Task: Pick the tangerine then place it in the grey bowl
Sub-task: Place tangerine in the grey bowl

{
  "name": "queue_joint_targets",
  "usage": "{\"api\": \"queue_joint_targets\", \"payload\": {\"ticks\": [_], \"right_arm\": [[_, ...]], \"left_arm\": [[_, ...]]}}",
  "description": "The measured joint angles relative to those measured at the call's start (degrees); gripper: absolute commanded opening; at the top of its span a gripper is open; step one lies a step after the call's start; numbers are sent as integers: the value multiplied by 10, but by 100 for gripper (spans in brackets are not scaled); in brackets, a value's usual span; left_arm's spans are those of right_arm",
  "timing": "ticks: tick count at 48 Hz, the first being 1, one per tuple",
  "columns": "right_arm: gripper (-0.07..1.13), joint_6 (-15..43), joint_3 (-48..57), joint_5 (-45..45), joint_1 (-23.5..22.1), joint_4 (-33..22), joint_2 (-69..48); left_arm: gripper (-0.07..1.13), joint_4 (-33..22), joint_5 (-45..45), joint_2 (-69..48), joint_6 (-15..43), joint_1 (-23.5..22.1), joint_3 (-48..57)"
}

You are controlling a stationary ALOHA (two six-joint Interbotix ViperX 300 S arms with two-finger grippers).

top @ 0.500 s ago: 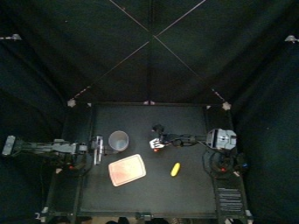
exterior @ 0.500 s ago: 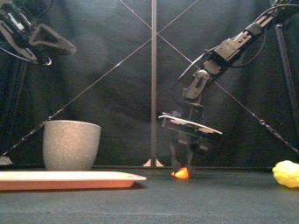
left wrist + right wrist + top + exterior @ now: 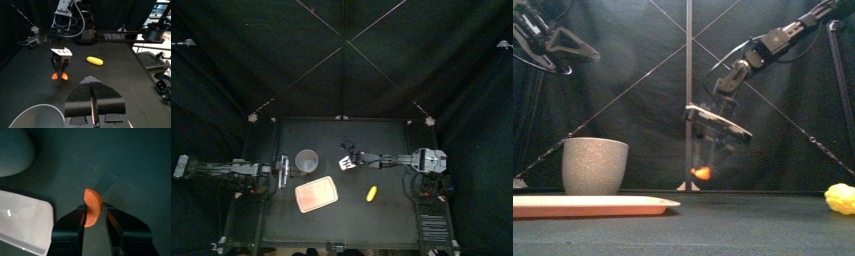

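Observation:
The small orange tangerine [image 3: 703,174] hangs just above the table, with my right gripper [image 3: 704,165] shut on it. From above, the right gripper [image 3: 346,161] sits a little right of the tall grey speckled cup [image 3: 306,159]. In the right wrist view the tangerine [image 3: 91,214] is pinched between the jaws, and the cup [image 3: 12,150] shows off to one side. The left gripper [image 3: 89,82] is shut on nothing and rests at the table's left; past it I see the tangerine [image 3: 59,76] and the cup's rim [image 3: 30,114].
A flat pink tray [image 3: 315,193] lies in front of the cup, also low at the left as tray [image 3: 587,205]. A yellow toy [image 3: 372,192] lies right of the tray, seen at the far right as yellow toy [image 3: 838,198].
My right gripper has carried the tangerine to the left, toward the grey cup, and raised it slightly off the table. The left arm has not moved.

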Motion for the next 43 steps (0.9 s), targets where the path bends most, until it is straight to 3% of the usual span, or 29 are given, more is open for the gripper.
{"api": "queue_joint_targets", "payload": {"ticks": [7, 19, 31, 43], "right_arm": [[61, -4, -33, -52, 9, -48, -12], [61, -12, -55, -248, 13, -140, -11], [61, -12, -62, -424, 7, -167, 34], [62, -14, -98, -482, -9, -200, 96]], "left_arm": [[10, 0, -11, 0, 1, 0, 0], [10, 0, -15, 0, 1, 5, 0], [10, 0, -22, 0, 1, 9, 0], [10, -1, -34, 0, 1, 11, 3]]}}
